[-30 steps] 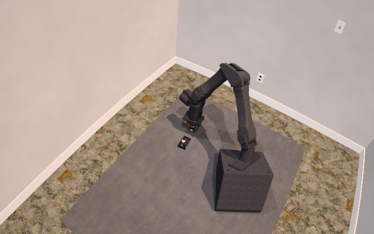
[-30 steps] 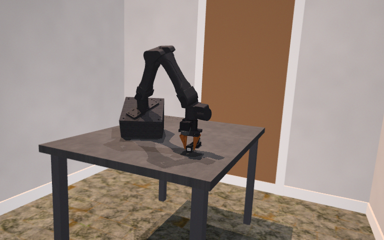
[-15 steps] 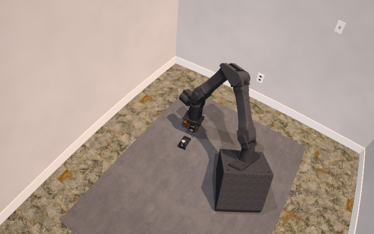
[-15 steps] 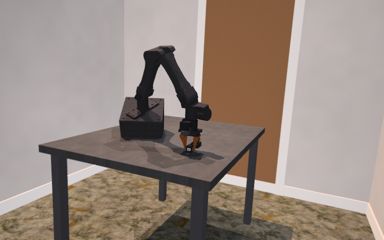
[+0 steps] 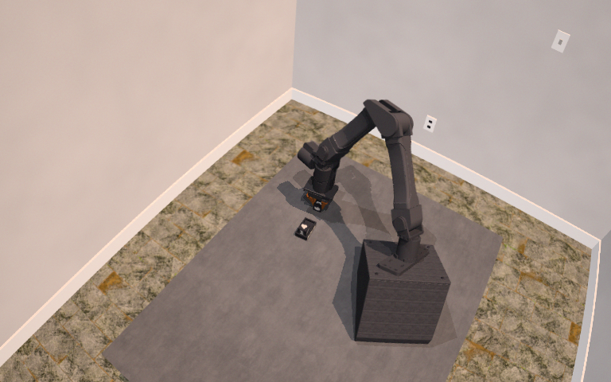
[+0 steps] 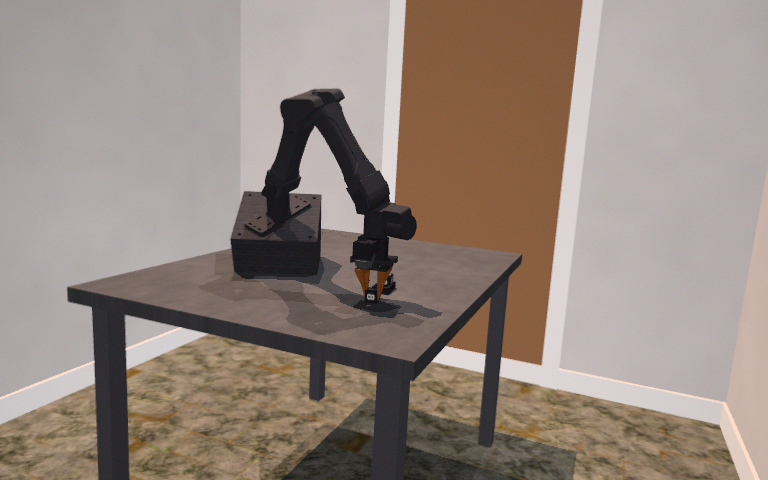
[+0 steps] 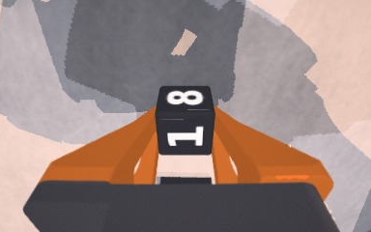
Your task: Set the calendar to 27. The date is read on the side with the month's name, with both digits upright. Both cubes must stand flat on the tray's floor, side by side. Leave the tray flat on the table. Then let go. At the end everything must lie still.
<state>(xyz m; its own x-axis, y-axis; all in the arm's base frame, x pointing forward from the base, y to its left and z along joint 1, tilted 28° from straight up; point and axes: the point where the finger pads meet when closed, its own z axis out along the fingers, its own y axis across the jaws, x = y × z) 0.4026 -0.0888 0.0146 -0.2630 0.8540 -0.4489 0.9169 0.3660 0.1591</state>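
With its orange fingers pressed to both sides of the black cube (image 5: 317, 205) (image 6: 371, 296) (image 7: 185, 127), the gripper (image 5: 317, 204) (image 6: 371, 292) (image 7: 185, 115) pinches it beside the tray (image 5: 298, 235) (image 6: 389, 290), probably to turn it, since 8 and 1 show, and seat it inside.

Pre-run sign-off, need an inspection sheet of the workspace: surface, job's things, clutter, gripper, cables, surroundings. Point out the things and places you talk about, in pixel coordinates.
Surface: grey table top (image 5: 228, 283) (image 6: 447, 267), arm shadows across it; no damage seen.
Job's things: black cube (image 5: 317, 206) (image 6: 371, 296) (image 7: 185, 133) outside the tray, showing 8 and 1; black tray (image 5: 301, 236) (image 6: 389, 291) with a white-marked item inside, too small to read.
Clutter: nothing seen.
Gripper: orange-fingered gripper (image 5: 317, 205) (image 6: 371, 293) (image 7: 185, 115) shut on the cube.
Cables: nothing seen.
Surroundings: wall outlet (image 5: 430, 123), switch plate (image 5: 560, 40), brown panel (image 6: 483, 178), patterned floor (image 5: 195, 212) (image 6: 227, 416).
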